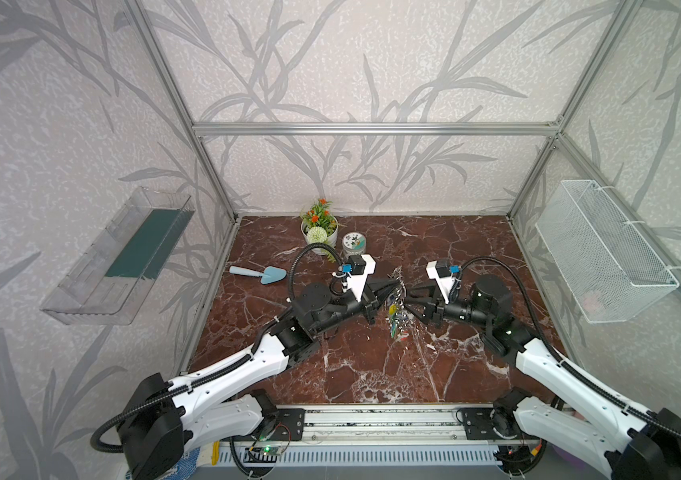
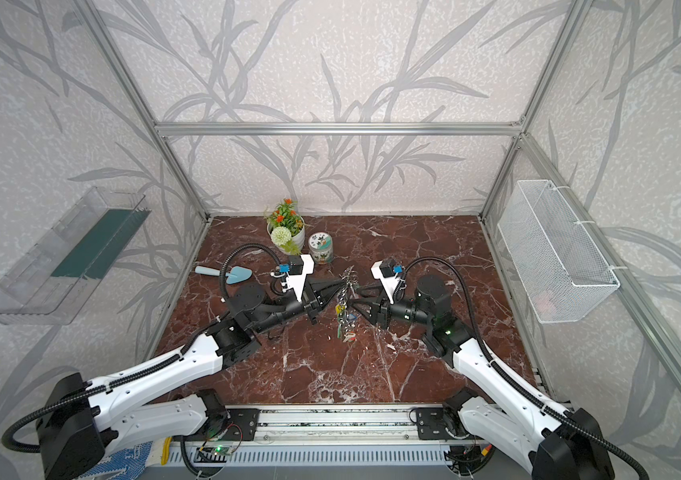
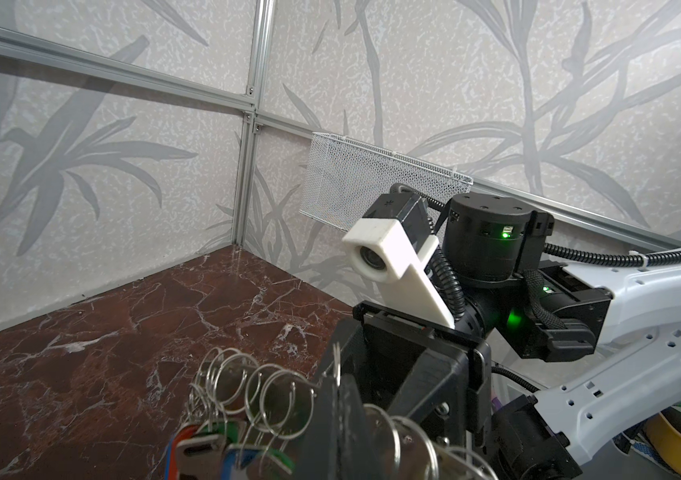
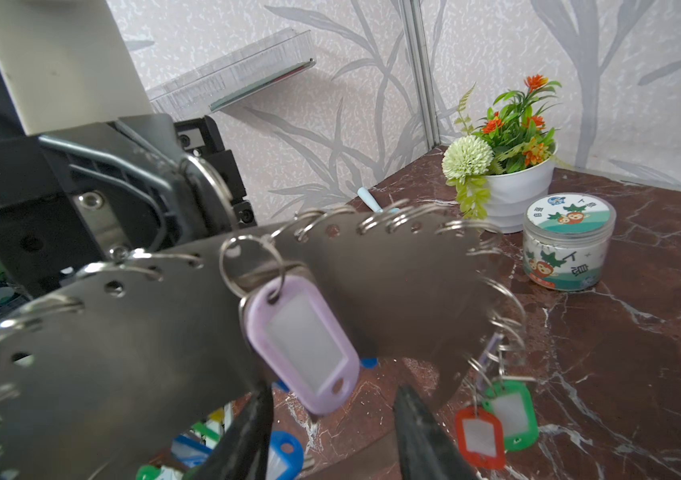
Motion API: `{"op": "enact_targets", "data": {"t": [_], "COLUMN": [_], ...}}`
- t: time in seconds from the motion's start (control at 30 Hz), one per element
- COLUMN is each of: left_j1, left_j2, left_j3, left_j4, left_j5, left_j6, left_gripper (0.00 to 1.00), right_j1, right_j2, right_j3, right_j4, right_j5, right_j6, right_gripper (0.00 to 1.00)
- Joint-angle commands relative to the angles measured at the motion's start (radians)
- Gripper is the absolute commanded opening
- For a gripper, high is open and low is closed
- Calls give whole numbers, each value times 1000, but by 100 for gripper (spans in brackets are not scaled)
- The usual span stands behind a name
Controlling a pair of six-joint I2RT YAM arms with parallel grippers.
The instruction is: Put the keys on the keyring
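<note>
The keyring [image 4: 392, 286], a flat grey metal plate edged with small rings and coloured tags, hangs above the table in both top views [image 1: 399, 299] [image 2: 347, 299]. My left gripper [image 3: 340, 382] [image 1: 392, 284] is shut on its edge. Its rings and coloured tags [image 3: 205, 451] show beside the jaws. The keys' lilac tag [image 4: 301, 345] hangs from a split ring [image 4: 225, 266] at the plate's edge. The key itself is hidden behind the tag. My right gripper [image 4: 330, 415] [image 2: 353, 298] is open, its fingers apart on either side below the tag and not touching it.
A white flower pot [image 1: 320, 232], a printed jar [image 1: 353, 245] and a blue trowel [image 1: 259, 274] stand at the back left of the marble table. A white mesh basket [image 1: 604, 249] hangs on the right wall. A clear shelf [image 1: 122, 257] is on the left wall.
</note>
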Motion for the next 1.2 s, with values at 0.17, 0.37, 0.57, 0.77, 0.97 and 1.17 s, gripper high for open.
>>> {"op": "enact_targets", "data": {"t": [0.17,0.37,0.57,0.77,0.97,1.17], "left_j1": [-4,-4,-5,-3,-4,-4], "left_j2": [8,12,10,11,4,2], "left_j3": [11,5,5,7,10,13], "left_j4": [54,73,80,89,88,89], "left_j5": [20,-4,2,12,4,5], "left_j6": [-7,-5,-7,-13,-13,-13], "left_gripper": [0,0,0,0,0,0], "right_j1": [4,4,4,3,4,4], "right_j2": [-73,-97,-113,-117,-105,-92], "right_j3": [78,56,13,1,-23,-36], "right_j4": [-94,-101,-87,-97,-91,-102], "right_j5": [50,81,80,79,73,114], "right_j6": [-81,-76,-53,-60,-46,-47], "right_gripper": [48,49,50,51,52,52]}}
